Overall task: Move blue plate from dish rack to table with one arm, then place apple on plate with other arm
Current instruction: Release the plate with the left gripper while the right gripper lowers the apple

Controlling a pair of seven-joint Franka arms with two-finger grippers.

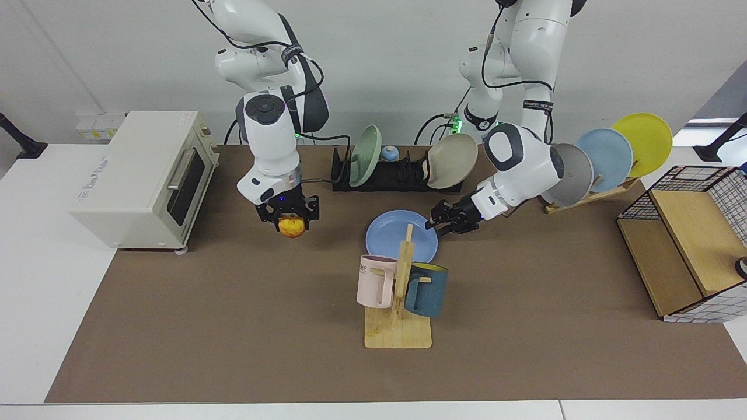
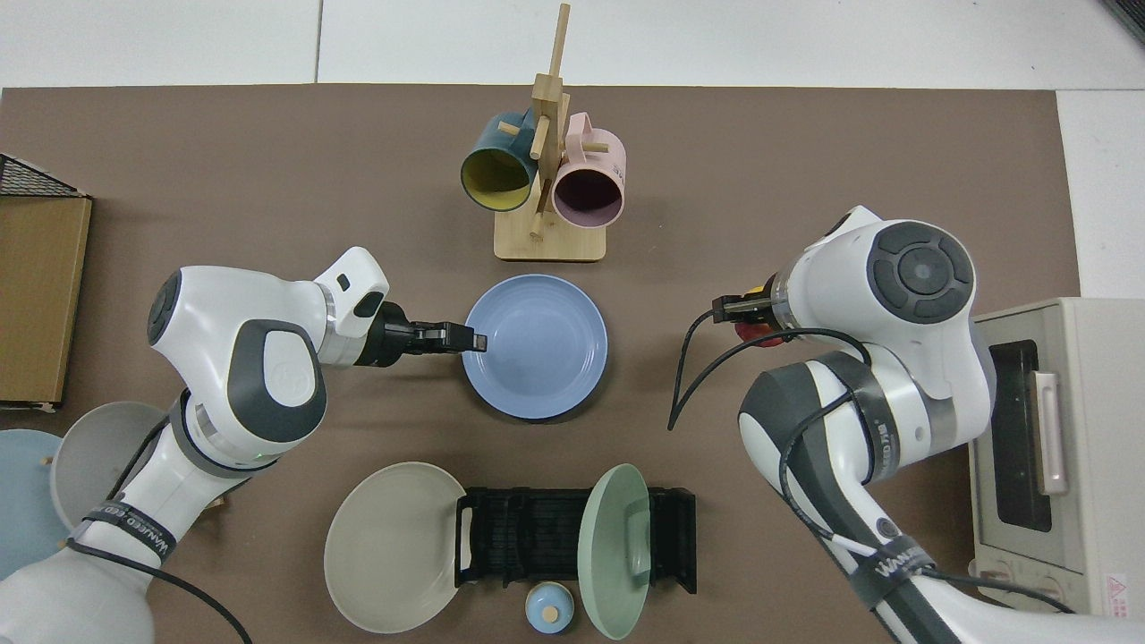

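— While the left gripper [image 1: 442,221] sits at the rim of the blue plate [image 2: 535,345], is it pinching that rim or clear of it?
— I cannot tell. In the top view its fingertips [image 2: 471,341] meet the plate's edge, but neither view shows whether they clamp it.
— And the plate itself?
— It looks flat on the brown mat [image 1: 233,326] of the table [image 1: 35,280], between the mug stand [image 2: 550,192] and the black dish rack [image 2: 572,537], well out of the rack's slots. I'd judge the first step all but finished.
— The other side?
— The right gripper [image 1: 290,217] hangs above the mat with the apple [image 1: 291,227] pinched between its fingers, near the plate but not over it.
— So what comes next?
— As I read it, the left gripper must let go, if it hasn't, and draw back from the rim. Then the right arm needs to carry the apple over the plate's middle, lower it and open gently, since a round apple could roll on a shallow dish.
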